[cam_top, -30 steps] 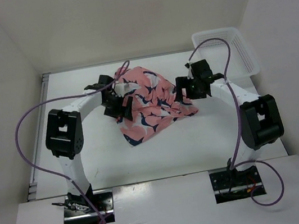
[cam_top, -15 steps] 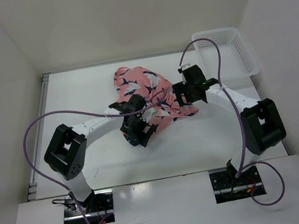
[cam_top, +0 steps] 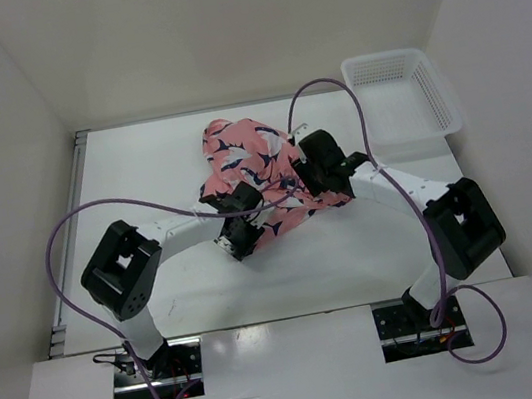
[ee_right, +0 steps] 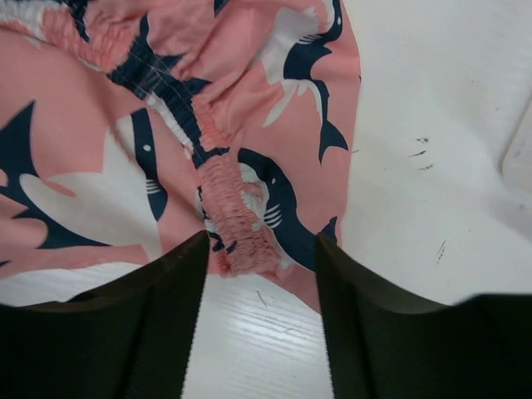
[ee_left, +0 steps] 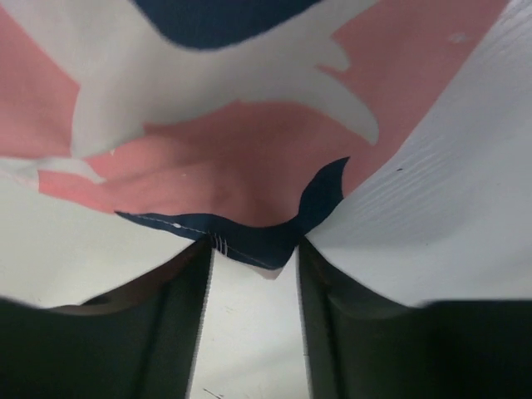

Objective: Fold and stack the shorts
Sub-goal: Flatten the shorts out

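Top external: shorts (cam_top: 257, 173) lie bunched in the middle of the table (cam_top: 140, 169), well apart from the basket (cam_top: 387, 57), with open room to the left for spreading. Left gripper (ee_left: 253, 249) is part-open, navy hem corner at its tips, nothing pinched. Right gripper (ee_right: 262, 245) is part-open astride the gathered waistband, likely to take the opposite edge

- shorts (cam_top: 259, 165) lie bunched on the table (cam_top: 140, 169), around mid-width
- basket (cam_top: 381, 61): on the table, behind and right of the shorts, apart from them
- left gripper (ee_left: 253, 247): at the shorts' near-left edge, hem between its fingers
- right gripper (ee_right: 262, 243): at the shorts' right edge, waistband between its fingers
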